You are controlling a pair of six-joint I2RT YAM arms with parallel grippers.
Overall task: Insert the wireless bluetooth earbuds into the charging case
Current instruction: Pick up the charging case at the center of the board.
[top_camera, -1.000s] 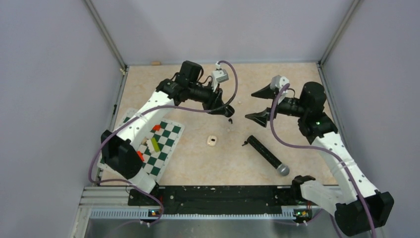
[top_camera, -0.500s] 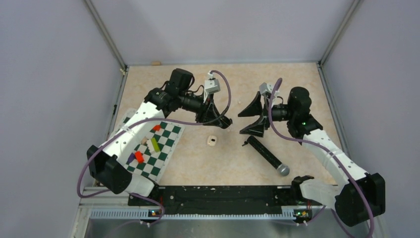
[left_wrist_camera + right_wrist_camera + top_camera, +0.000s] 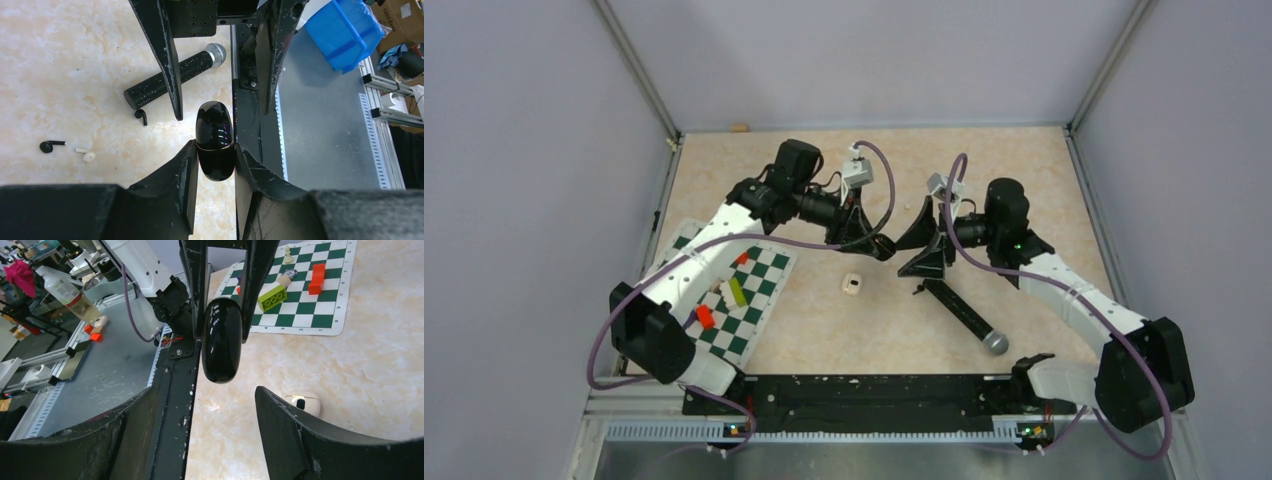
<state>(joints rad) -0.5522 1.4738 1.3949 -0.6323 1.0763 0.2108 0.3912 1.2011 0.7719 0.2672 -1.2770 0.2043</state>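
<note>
My left gripper point(image 3: 215, 150) is shut on a glossy black charging case point(image 3: 215, 140), closed, held above the table. In the top view this gripper point(image 3: 879, 248) is just left of my right gripper point(image 3: 921, 245). My right gripper point(image 3: 206, 392) is open and empty, its jaws facing the black case point(image 3: 221, 340) with a short gap. In the left wrist view, loose earbuds lie on the table: a black one point(image 3: 50, 146), a white one point(image 3: 86, 156), and a dark one point(image 3: 141, 116) by the microphone's end.
A black microphone point(image 3: 959, 310) lies right of centre, below my right gripper. A small white case point(image 3: 852, 286) sits on the table under the grippers. A green chess mat point(image 3: 734, 290) with coloured blocks lies at the left. A black rail point(image 3: 864, 390) runs along the near edge.
My right gripper has moved left and down towards my left gripper and now faces the black case. My left gripper shifted slightly, still holding the case.
</note>
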